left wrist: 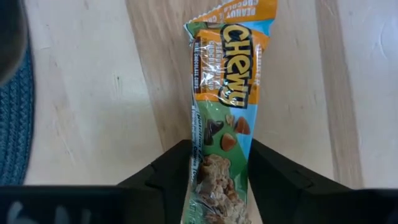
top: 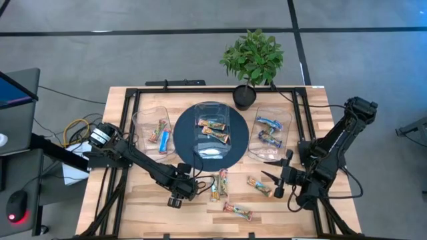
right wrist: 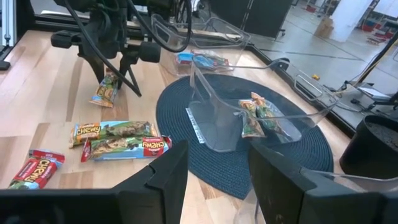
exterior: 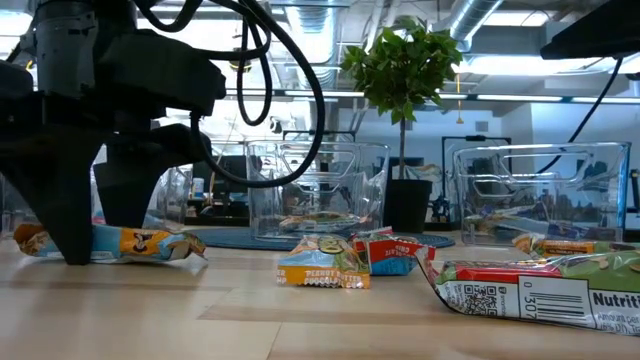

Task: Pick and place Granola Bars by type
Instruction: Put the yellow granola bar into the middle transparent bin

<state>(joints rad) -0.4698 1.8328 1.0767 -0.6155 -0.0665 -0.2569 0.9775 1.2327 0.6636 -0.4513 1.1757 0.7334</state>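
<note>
We see a bar (left wrist: 219, 118) between left hand (left wrist: 219, 171) fingers, closing to grasp; right hand (right wrist: 211, 168) waits, unclenched, empty.

Two black jointed arms trail looping black cables, each ending in a blocky, wedge-fingered claw.

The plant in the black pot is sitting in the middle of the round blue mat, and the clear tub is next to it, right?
Not quite. The plant stands at the table's far edge, off the round blue mat. The clear tub is what sits in the middle of the mat, with the plant beside it. The high view shows this.
</note>
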